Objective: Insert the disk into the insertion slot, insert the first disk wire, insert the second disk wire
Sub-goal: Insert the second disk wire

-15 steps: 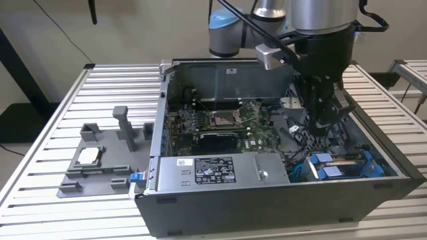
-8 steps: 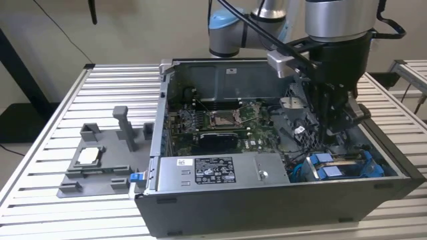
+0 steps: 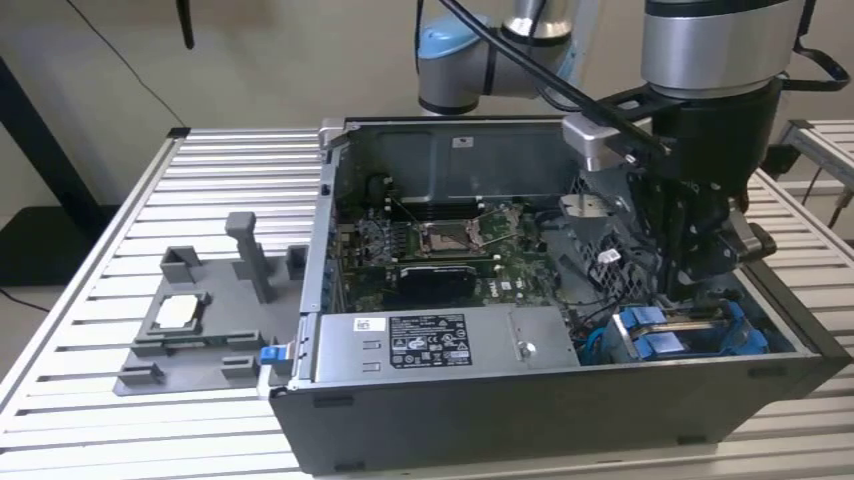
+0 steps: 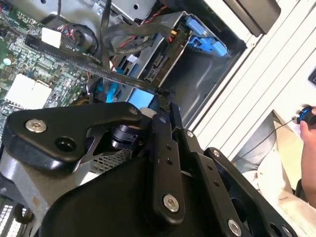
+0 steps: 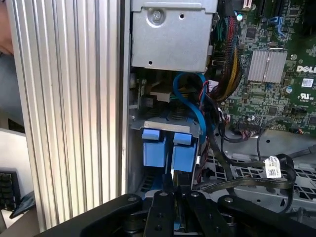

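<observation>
An open computer case lies on a ribbed metal tabletop. The arm reaches down into the corner of the case at the exterior view's right, and the gripper hangs just above the insertion slot, a grey metal bay with bright blue rails and tabs. In the first wrist view the slot sits directly ahead of the gripper, with 2 blue tabs side by side at its near end and a blue cable curving over it. In the second wrist view the gripper has its black fingers drawn close together, their tips at a thin dark flat piece beside blue plastic; whether they are clamped on anything cannot be told. The same view shows the slot beyond the fingertips, with black cables lying across it.

The motherboard fills the middle of the case, and a long grey box with a white label runs along the near wall. A bundle of black cables with a white tag crosses the perforated metal floor next to the slot. On the tabletop at the exterior view's left stands a grey fixture, well apart from the gripper, with a flat light-coloured part resting in it. A person's hand is at the edge of the second wrist view.
</observation>
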Controlling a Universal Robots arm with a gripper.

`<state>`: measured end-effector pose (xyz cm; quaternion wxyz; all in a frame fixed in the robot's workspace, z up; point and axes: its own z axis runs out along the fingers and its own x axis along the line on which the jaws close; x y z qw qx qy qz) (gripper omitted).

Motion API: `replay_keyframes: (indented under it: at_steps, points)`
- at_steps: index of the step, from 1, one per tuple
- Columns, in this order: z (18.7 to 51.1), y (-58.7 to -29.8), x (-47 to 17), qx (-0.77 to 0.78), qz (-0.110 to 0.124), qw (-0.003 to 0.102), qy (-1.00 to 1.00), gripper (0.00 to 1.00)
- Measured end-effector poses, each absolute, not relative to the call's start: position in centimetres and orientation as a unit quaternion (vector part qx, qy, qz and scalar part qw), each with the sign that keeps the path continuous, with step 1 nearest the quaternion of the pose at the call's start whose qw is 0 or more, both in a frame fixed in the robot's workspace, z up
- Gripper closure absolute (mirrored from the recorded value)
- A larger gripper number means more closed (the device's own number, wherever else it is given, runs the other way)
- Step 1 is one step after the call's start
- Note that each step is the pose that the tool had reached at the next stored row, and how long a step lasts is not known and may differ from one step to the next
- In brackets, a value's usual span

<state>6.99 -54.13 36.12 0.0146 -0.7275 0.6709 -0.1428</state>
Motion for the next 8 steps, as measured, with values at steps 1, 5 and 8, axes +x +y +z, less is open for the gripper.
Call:
replay_keyframes:
  at_steps: [1, 5, 8]
  points:
    - [36.12, -54.14, 6.99, -0.728, -0.143, 0.015, 0.671, 0.84]
    - [36.07, -54.16, 7.01, -0.727, -0.141, 0.018, 0.671, 0.84]
    - [36.04, -54.16, 7.04, -0.725, -0.128, 0.036, 0.675, 0.84]
